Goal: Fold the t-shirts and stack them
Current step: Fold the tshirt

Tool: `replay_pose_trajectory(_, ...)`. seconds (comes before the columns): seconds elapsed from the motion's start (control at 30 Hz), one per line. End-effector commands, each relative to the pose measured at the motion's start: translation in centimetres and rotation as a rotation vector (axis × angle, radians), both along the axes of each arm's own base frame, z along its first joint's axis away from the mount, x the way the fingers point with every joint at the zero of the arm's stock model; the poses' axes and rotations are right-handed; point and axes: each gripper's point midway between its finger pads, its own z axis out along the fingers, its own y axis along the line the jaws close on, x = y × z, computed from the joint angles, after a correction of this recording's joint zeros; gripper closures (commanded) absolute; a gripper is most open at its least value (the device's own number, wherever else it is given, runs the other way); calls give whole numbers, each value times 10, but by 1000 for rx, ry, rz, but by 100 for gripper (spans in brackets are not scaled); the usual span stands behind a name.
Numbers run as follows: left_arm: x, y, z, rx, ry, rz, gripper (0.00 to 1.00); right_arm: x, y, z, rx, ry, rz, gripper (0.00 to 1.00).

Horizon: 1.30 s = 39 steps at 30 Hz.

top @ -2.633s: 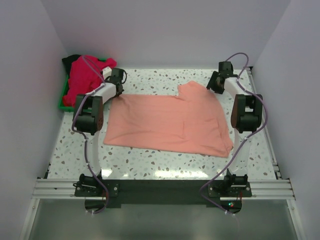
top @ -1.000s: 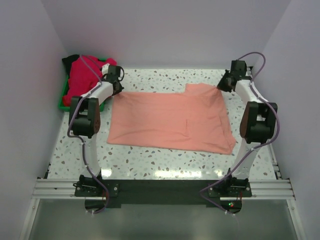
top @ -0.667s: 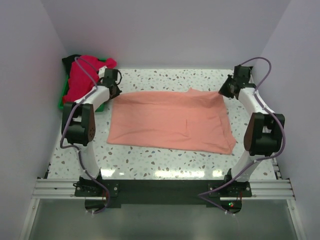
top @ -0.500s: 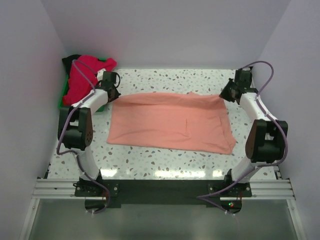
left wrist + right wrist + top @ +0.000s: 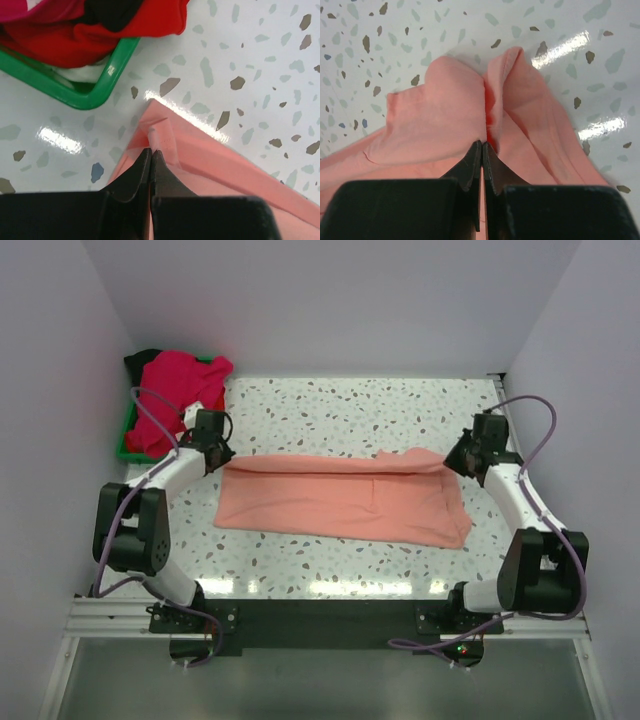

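A salmon-pink t-shirt (image 5: 340,498) lies across the middle of the speckled table, its far edge lifted and folded toward the near side. My left gripper (image 5: 218,458) is shut on the shirt's far left corner (image 5: 157,131). My right gripper (image 5: 452,462) is shut on the far right corner, where the cloth (image 5: 445,110) bunches into a ridge at my fingertips (image 5: 483,145). More t-shirts, red (image 5: 170,390) and black (image 5: 143,358), are heaped in the tray at the back left.
The green tray (image 5: 128,450) with the heap stands in the back left corner, its rim (image 5: 100,85) close to my left gripper. White walls close off the back and both sides. The arm bases sit on the rail at the near edge.
Both grippers have pulled the shirt's far edge toward the near side, folding it over, so the visible shirt is a narrower band. Both arms have drawn back and outward.
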Motion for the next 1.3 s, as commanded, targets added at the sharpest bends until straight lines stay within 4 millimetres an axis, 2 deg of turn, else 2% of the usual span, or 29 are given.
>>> replay_pose_trajectory(0.0, -3, 5, 12, -27, -81, 37, 100, -13, -5, 2, -10, -24, -39, 100)
replay_pose_trajectory(0.07, -11, 4, 3, -33, -66, 38, 100, -20, -4, 0, -3, -26, -37, 100)
replay_pose_trajectory(0.1, -12, 4, 4, -40, -73, 40, 100, -27, -2, -7, 3, -13, -36, 100)
replay_pose_trajectory(0.17, -16, 3, 0, -46, -68, 42, 100, -31, 1, -5, 16, -27, -24, 100)
replay_pose_trajectory(0.43, -20, 3, 3, -60, -83, 51, 100, -52, 5, -15, 34, -21, -29, 100)
replay_pose_trajectory(0.57, -29, 2, -5, -70, -70, 51, 100, -58, 10, -22, 56, -20, -16, 100)
replay_pose_trajectory(0.63, -34, 3, -5, -75, -79, 61, 94, -63, 11, -30, 62, -1, -21, 100)
replay_pose_trajectory(0.67, -42, 4, -13, -75, -66, 64, 89, -64, 11, -32, 63, 4, -22, 97)
replay_pose_trajectory(0.7, -44, 4, -7, -85, -88, 67, 84, -66, 11, -32, 61, 2, -20, 94)
replay_pose_trajectory(0.73, -50, 2, -13, -94, -89, 57, 80, -67, 12, -31, 64, 1, -13, 84)
replay_pose_trajectory(0.77, -51, 1, -12, -100, -101, 54, 71, -68, 13, -29, 63, -4, -7, 77)
replay_pose_trajectory(0.8, -52, 1, -6, -109, -124, 55, 66, -68, 12, -21, 59, -29, -4, 65)
replay_pose_trajectory(0.83, -56, 0, -9, -114, -125, 50, 62, -68, 12, -17, 53, -38, 2, 60)
replay_pose_trajectory(0.87, -57, 0, -5, -116, -139, 47, 56, -66, 11, -10, 43, -52, 9, 55)
replay_pose_trajectory(0.9, -57, 0, -3, -119, -148, 46, 54, -64, 11, -4, 38, -67, 16, 49)
replay_pose_trajectory(0.93, -58, -1, -3, -122, -149, 43, 53, -61, 11, 0, 33, -74, 23, 47)
replay_pose_trajectory(0.97, -57, -1, 2, -123, -163, 37, 53, -56, 11, 9, 26, -86, 38, 46)
replay_pose_trajectory(1.03, -55, -6, 7, -144, -176, 18, 53, -48, 12, 10, 28, -83, 48, 45)
replay_pose_trajectory(1.07, -53, -9, 10, -148, -185, 6, 53, -41, 11, 20, 18, -104, 53, 45)
replay_pose_trajectory(1.13, -48, -15, 16, -166, -197, -19, 53, -31, 8, 17, 4, -86, 47, 44)
replay_pose_trajectory(1.17, -47, -17, 16, -166, -196, -29, 53, -22, 5, 26, -12, -103, 39, 44)
replay_pose_trajectory(1.27, -42, -28, 18, -186, -196, -66, 53, 0, 1, 30, -20, -99, 34, 44)
